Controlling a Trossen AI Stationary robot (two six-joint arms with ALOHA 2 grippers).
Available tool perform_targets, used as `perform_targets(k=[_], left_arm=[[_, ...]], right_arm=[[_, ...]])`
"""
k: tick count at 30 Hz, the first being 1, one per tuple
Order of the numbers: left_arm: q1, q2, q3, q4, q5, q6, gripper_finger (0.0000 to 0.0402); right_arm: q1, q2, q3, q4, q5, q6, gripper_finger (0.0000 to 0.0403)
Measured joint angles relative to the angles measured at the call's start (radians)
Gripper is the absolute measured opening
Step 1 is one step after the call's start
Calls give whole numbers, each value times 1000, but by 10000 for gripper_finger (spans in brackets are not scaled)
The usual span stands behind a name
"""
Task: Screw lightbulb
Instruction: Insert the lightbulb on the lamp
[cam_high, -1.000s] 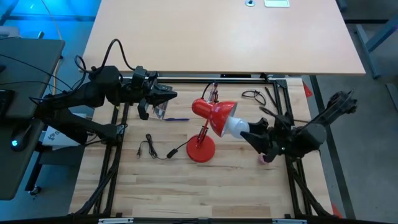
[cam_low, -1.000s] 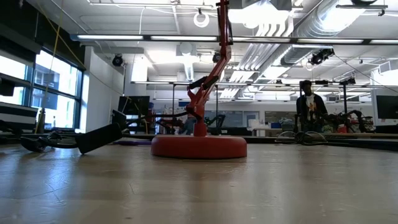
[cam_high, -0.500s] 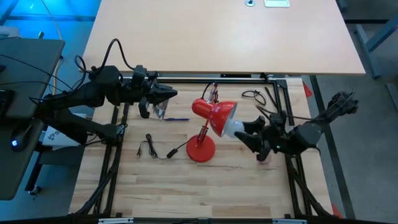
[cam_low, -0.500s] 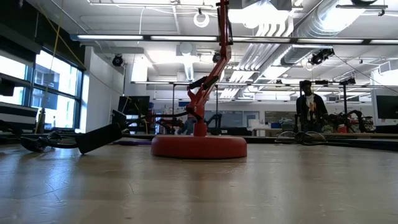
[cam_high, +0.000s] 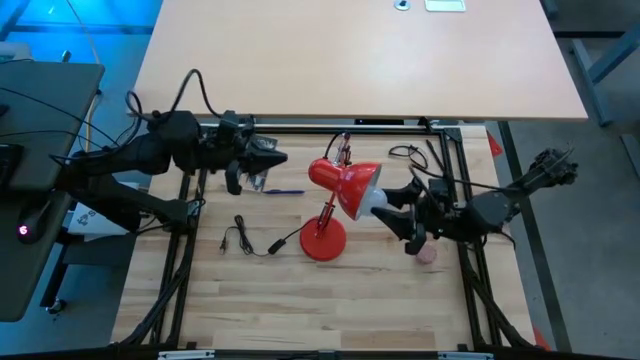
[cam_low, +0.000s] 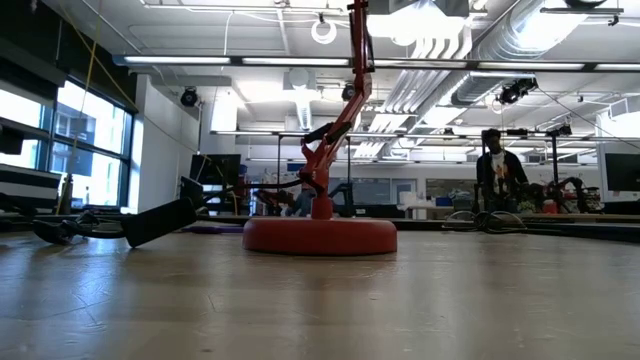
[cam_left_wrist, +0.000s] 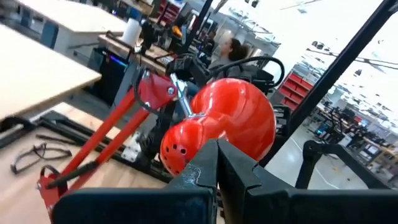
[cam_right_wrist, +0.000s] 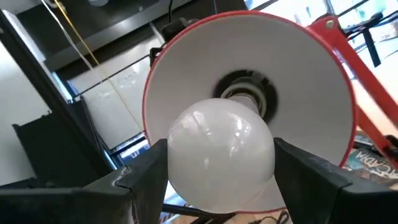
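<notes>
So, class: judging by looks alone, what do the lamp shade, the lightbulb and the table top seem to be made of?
Lamp shade: probably painted metal; glossy red outside with bright highlights, matte white inside.
Lightbulb: frosted white glass or plastic, the look leaves it open; smooth, with small sharp reflections.
Table top: wood; pale planks with visible seams and grain, satin finish.

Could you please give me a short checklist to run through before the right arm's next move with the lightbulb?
1. Right gripper around the lightbulb: ok, a finger on each side.
2. Bulb's base lined up with the socket inside the red lamp shade: ok.
3. Base fully screwed in: cannot tell, the bulb hides it.
4. Lamp base flat on the wooden table: ok.
5. Left gripper shut, off to the shade's other side, not touching it: ok.
6. Pink ball under the right arm: ok, well clear.
</notes>
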Motion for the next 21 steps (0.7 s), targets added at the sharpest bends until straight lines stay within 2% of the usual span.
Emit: perform_targets(k=[4,10,21], left_arm=[[0,13,0,0,5,-22,0],[15,35,0,-3,84,-22,0],[35,73,0,-16,87,-20,0]], right_arm=[[-19,1,0,15,-36,-26,250],[-40,0,0,6,-74,-25,250],[-83,0,0,-31,-155,21,250]])
